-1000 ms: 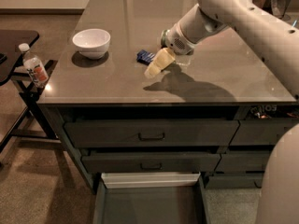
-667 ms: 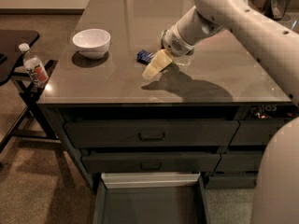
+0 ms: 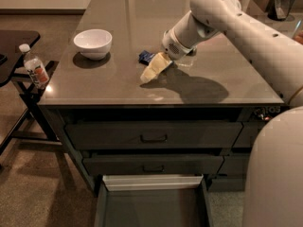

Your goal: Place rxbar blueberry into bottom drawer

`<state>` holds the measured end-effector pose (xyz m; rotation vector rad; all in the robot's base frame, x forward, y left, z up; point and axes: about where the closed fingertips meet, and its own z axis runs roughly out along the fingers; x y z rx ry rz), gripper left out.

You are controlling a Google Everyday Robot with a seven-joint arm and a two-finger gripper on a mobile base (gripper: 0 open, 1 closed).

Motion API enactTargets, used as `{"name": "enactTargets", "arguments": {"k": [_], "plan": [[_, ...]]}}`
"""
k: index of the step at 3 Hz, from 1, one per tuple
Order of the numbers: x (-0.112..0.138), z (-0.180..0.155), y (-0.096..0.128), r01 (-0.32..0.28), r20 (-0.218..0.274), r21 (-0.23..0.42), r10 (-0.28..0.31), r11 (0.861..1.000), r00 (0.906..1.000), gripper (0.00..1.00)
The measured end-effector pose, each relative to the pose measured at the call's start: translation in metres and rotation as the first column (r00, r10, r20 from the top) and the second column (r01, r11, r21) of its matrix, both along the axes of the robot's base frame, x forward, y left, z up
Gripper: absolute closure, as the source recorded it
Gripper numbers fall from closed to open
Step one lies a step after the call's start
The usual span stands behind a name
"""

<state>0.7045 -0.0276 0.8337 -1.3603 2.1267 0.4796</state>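
Observation:
The rxbar blueberry [image 3: 145, 56] is a small dark-blue wrapped bar lying flat on the grey countertop; its right part is hidden behind my gripper. My gripper [image 3: 149, 74] hangs low over the counter just in front of and to the right of the bar, its pale fingers pointing down to the left. The bottom drawer [image 3: 152, 206] is pulled open below the counter, with a grey floor and a pale inner back edge, and nothing shows inside it.
A white bowl [image 3: 93, 42] sits on the counter's left part. Two closed drawer fronts with black handles [image 3: 154, 138] sit above the open drawer. A plastic bottle [image 3: 35, 66] stands on a dark side stand at the left. My arm crosses the counter's right side.
My arm has shifted slightly to the left; the gripper stays close by the bar. The bar, bowl and drawer have not moved.

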Motion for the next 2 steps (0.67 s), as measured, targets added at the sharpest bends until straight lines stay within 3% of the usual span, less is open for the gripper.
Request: {"name": "enactTargets", "arguments": {"k": [2], "plan": [[0.0000,0.0000,0.0000,0.000,0.000,0.000,0.000,1.000,1.0000,0.42]]}}
